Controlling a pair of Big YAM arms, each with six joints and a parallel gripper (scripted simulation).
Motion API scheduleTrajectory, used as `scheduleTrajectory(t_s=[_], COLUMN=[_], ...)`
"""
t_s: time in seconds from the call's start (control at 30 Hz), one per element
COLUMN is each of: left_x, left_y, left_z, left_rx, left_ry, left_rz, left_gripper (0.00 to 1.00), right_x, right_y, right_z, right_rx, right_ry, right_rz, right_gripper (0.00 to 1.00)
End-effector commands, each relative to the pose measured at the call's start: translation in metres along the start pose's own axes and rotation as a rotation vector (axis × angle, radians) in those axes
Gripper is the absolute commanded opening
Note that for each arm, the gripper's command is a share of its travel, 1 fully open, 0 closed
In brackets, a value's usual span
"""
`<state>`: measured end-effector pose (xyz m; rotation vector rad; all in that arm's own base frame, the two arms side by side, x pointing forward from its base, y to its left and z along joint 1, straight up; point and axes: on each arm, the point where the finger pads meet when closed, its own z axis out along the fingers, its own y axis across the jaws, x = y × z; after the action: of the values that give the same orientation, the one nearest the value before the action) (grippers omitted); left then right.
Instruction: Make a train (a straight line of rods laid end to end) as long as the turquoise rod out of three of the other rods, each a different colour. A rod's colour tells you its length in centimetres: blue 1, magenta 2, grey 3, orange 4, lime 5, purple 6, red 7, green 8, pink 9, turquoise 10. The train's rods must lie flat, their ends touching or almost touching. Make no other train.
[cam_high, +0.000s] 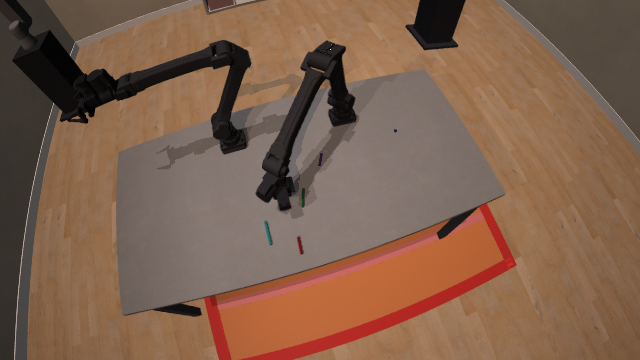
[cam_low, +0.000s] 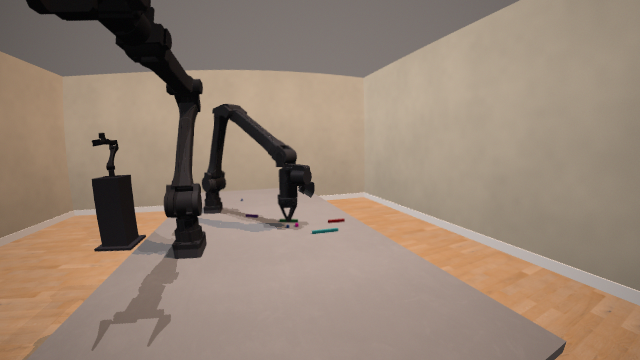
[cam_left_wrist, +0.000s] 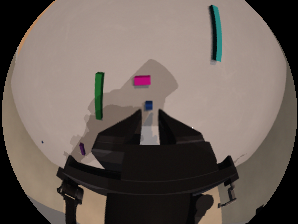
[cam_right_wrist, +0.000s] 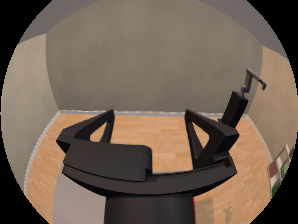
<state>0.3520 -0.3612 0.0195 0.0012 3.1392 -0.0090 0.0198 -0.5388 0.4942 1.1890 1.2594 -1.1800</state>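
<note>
Top view hides the magenta rod (cam_low: 296, 225) (cam_left_wrist: 142, 80) and near blue rod (cam_low: 287, 226) (cam_left_wrist: 149, 105) under the L pincer (cam_high: 284, 202) (cam_low: 288, 219) (cam_left_wrist: 150, 111), narrowly open w/ nothing gripped; L wrist cam has both, magenta approx 12 o'clock of blue, green rod (cam_high: 303, 197) (cam_low: 284, 220) (cam_left_wrist: 99, 96) 9–10, turquoise rod (cam_high: 268, 233) (cam_low: 325, 231) (cam_left_wrist: 216, 33) 1–2, all apart on desk (cam_high: 400, 170) (cam_low: 325, 300) (cam_left_wrist: 240, 90) (cam_right_wrist: 80, 200). Red rod (cam_high: 300, 245) (cam_low: 336, 220) shows only in top & ext. views; purple rod (cam_high: 320, 159) (cam_low: 251, 216) (cam_left_wrist: 82, 148) & far blue speck (cam_high: 395, 130) (cam_low: 242, 200) (cam_left_wrist: 42, 142) are tiny. R pincer (cam_high: 76, 118) (cam_right_wrist: 150, 112) is wide open, its fingers cut off in ext.
</note>
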Motion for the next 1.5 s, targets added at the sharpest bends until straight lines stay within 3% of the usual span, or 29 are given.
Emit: scheduleTrajectory(t_s=[0.0,0.13,0.4,1.47], left_x=[0.004,-0.001,0.002,0.002], left_y=[-0.002,-0.007,-0.004,-0.004], left_z=[0.012,0.003,0.013,0.011], left_rx=[-0.009,0.011,-0.004,-0.001], left_ry=[0.002,-0.018,-0.003,-0.006], left_rz=[-0.009,-0.009,-0.009,-0.009], left_gripper=[0.23,0.23,0.23,0.23], right_x=[-0.006,-0.006,-0.006,-0.006], right_y=[-0.003,-0.003,-0.003,-0.003], right_z=[0.006,0.006,0.006,0.006], right_rx=[0.009,0.009,0.009,0.009], right_ry=[-0.025,-0.025,-0.025,-0.025], right_rz=[0.017,0.017,0.017,0.017], right_gripper=[1.00,1.00,1.00,1.00])
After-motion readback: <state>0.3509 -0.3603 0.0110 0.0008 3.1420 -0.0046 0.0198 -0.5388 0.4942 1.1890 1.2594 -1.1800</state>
